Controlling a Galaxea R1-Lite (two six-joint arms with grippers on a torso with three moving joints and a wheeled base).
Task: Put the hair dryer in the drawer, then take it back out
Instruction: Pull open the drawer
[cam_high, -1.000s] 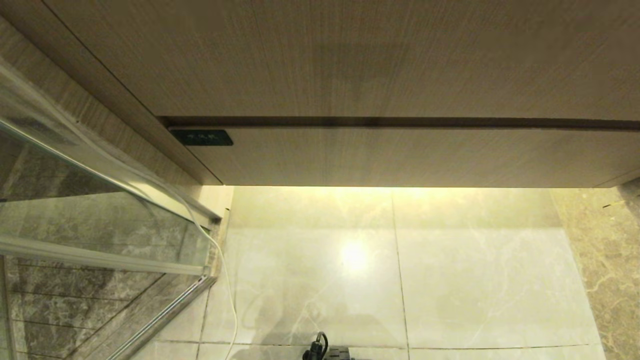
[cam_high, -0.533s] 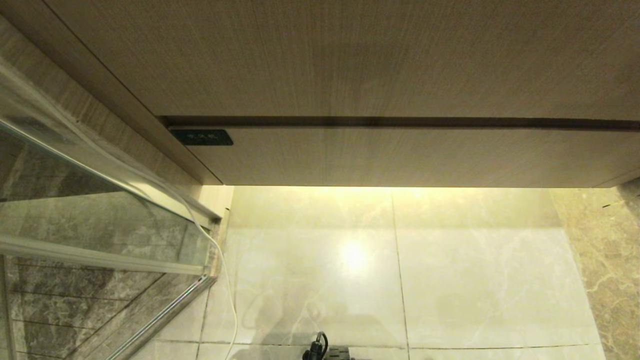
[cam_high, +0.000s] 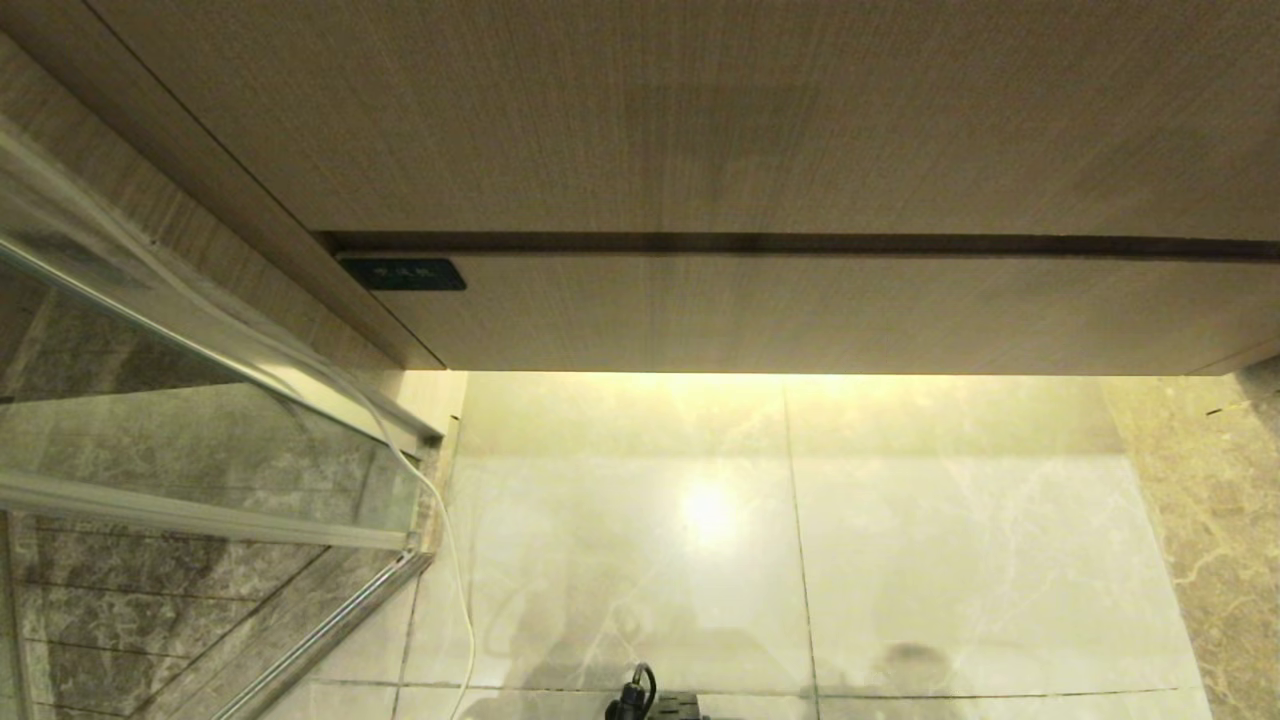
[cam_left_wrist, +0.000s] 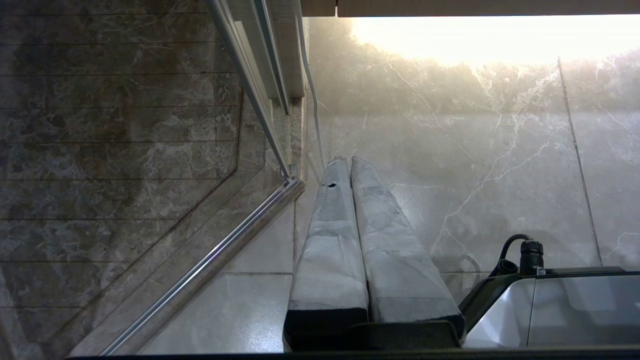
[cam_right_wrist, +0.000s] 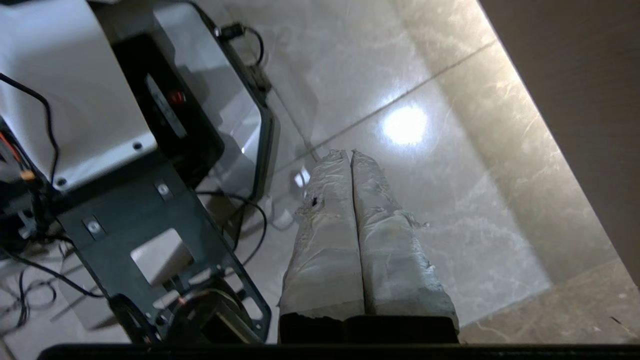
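Head view: drawer (cam_high: 800, 310) stayed closed, hair dryer unseen; new shadow fell on floor (cam_high: 910, 665). Right gripper (cam_right_wrist: 350, 155) and left gripper (cam_left_wrist: 348, 161) fingers together, empty. Opening drawer came next.

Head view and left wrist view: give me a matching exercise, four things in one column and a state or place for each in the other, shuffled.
Things:
A. drawer
B. left claw
C. white cable
D. floor tile

States or places:
1. glossy, reflecting a bright light spot
2. closed, wood-grain front
3. shut, empty, near the glass door rail
4. trailing down to the floor beside the glass door's edge

Pairs: A-2, B-3, C-4, D-1
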